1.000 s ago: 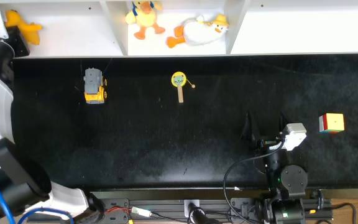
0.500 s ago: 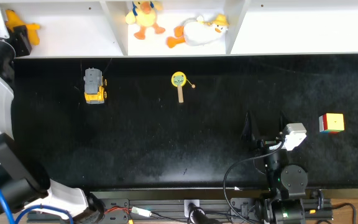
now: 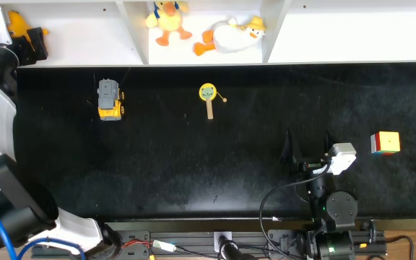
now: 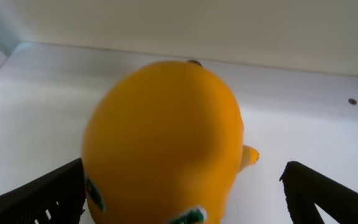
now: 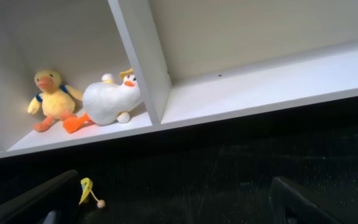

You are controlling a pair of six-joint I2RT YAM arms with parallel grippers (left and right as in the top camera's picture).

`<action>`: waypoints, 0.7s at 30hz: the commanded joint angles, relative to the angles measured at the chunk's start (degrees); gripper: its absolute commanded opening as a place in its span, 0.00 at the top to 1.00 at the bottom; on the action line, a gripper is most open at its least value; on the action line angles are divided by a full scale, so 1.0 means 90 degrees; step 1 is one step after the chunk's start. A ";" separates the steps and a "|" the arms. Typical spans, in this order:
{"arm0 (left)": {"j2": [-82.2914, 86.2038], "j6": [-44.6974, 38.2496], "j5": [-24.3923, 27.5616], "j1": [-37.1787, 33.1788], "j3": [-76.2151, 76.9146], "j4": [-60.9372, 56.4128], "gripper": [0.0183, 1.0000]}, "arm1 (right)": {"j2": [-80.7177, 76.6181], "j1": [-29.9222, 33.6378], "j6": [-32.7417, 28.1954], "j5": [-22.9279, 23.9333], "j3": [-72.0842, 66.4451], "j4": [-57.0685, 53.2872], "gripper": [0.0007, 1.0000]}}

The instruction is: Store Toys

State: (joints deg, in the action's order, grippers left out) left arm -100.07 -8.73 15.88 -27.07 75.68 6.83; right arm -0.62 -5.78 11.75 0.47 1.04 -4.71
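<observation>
**Q:** Which are the largest elements?
**A:** A white shelf [image 3: 338, 36], divided into compartments, runs along the far edge of a black table [image 3: 193, 166].

**Q:** Where is the left gripper, and in what state?
**A:** The left gripper [image 4: 183, 168] is inside the shelf's leftmost compartment. Its fingers stand wide apart and clamp nothing. The orange toy [image 4: 160, 137] sits between them within that compartment. It is close to one finger, with a clear gap to the other.

**Q:** And the right gripper?
**A:** The right gripper [image 3: 306, 146] is over the table near its own arm's base, facing the shelf. Its fingers are spread, with nothing between them.

**Q:** How do the remaining toys lie relative to the grippers?
**A:** In order of size:
- The white plush duck [image 3: 230, 36] and the yellow plush duck [image 3: 168, 18] lie side by side in the middle compartment. That is one compartment to the right of the left gripper, and well ahead and to the left of the right gripper.
- The yellow truck [image 3: 110, 99] stands on the table outside the shelf. It is well apart from the left gripper, to its right and nearer the arm bases.
- The colour cube [image 3: 386, 143] rests on the table near the right gripper, on its right side.
- The rattle [image 3: 208, 95] lies on the table between the two grippers, well apart from both.
</observation>
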 commanded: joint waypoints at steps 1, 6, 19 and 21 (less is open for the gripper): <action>0.0634 0.0024 0.0104 0.0015 0.0131 0.0359 0.00 | 0.0041 -0.0034 -0.0019 0.0068 -0.0085 0.0032 0.01; 0.1270 0.0022 0.0102 0.0015 0.0131 0.1501 0.00 | 0.0041 -0.0034 -0.0019 0.0068 -0.0085 0.0032 0.00; 0.3184 -0.0053 -0.0117 0.0357 -0.0743 0.4568 0.00 | 0.0041 -0.0034 -0.0019 0.0068 -0.0085 0.0032 0.00; 0.3427 -0.0044 -0.0231 0.0629 -0.1188 0.4524 0.00 | 0.0041 -0.0034 -0.0019 0.0068 -0.0085 0.0032 0.01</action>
State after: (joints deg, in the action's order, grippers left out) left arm -71.46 -8.80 14.68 -24.08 69.58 47.27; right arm -0.64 -5.78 11.75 0.47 1.04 -4.71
